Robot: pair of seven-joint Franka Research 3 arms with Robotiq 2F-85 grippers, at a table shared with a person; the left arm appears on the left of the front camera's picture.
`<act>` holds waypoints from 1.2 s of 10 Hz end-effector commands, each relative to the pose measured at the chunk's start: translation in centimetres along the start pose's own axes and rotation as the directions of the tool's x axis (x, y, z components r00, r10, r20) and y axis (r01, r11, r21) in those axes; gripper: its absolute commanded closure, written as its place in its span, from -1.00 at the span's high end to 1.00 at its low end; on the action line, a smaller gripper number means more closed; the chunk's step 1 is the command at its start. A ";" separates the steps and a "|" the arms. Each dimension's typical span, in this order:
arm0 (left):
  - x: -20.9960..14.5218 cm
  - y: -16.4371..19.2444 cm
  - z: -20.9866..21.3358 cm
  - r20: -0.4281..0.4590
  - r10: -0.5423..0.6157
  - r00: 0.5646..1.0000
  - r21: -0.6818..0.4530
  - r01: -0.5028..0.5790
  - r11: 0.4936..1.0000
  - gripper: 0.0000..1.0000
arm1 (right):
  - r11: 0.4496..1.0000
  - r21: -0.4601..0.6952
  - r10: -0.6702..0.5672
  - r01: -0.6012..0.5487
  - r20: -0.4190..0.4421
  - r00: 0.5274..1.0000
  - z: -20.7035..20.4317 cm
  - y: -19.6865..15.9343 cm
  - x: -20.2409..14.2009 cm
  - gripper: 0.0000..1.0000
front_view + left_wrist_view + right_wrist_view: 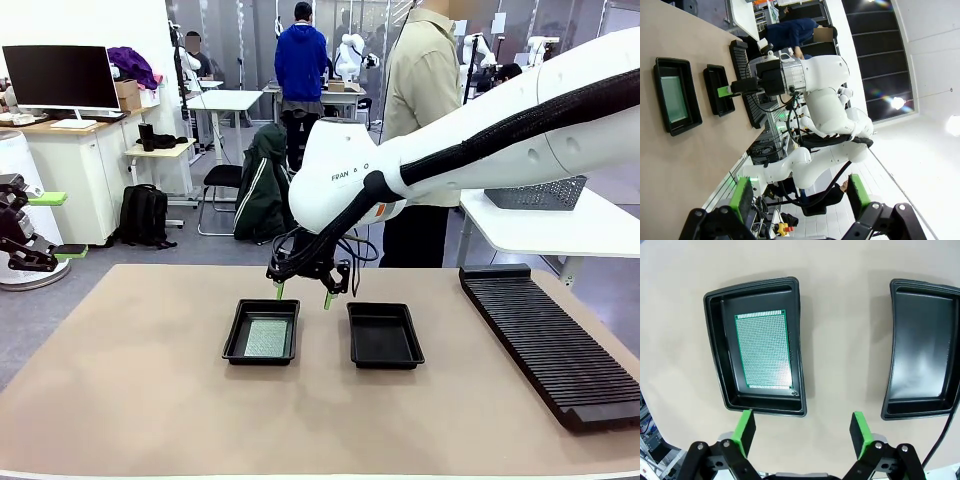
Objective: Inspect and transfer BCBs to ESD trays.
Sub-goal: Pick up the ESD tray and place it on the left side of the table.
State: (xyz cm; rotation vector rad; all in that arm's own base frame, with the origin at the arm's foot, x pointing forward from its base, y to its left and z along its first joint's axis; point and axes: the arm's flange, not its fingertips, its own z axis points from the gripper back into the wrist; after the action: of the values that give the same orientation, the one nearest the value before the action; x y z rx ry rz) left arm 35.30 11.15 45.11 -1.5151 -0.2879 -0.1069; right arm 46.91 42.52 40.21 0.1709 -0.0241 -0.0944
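Two ESD trays (385, 338) we count; one BCB (267, 338) lies in the left tray (232, 342). Two pincers, both spread, empty: right gripper (301, 296) above the trays' far rims, left gripper (800, 197) well off.

White arm (345, 165) wears black ribbed cable (520, 120), green-padded gripper (303, 296).

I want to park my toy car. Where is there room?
Widest bare table is left of the tray holding the green board, and along the near edge. A strip lies between the empty tray and the black rack. It's crowded behind the trays, where the right gripper hangs.
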 end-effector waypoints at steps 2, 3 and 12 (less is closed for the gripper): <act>-0.1 -0.2 0.0 0.004 -0.003 1.000 -0.002 0.003 1.000 1.00 | 1.000 0.019 -0.011 0.011 0.002 1.000 -0.1 0.0 -0.2 1.00; -0.1 -0.2 0.0 0.004 -0.003 1.000 -0.002 0.003 1.000 1.00 | 1.000 0.019 -0.011 0.011 0.002 1.000 -0.1 0.0 -0.2 1.00; 1.0 -0.2 -2.9 -0.018 0.000 1.000 0.096 0.001 0.995 1.00 | 1.000 0.000 0.000 0.000 0.000 1.000 0.0 0.0 0.0 1.00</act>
State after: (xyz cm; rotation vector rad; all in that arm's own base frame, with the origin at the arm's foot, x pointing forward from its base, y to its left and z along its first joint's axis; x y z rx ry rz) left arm 36.09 9.89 45.04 -1.4743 -0.2785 -0.1166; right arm 46.92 42.53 40.22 0.1710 -0.0241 -0.0943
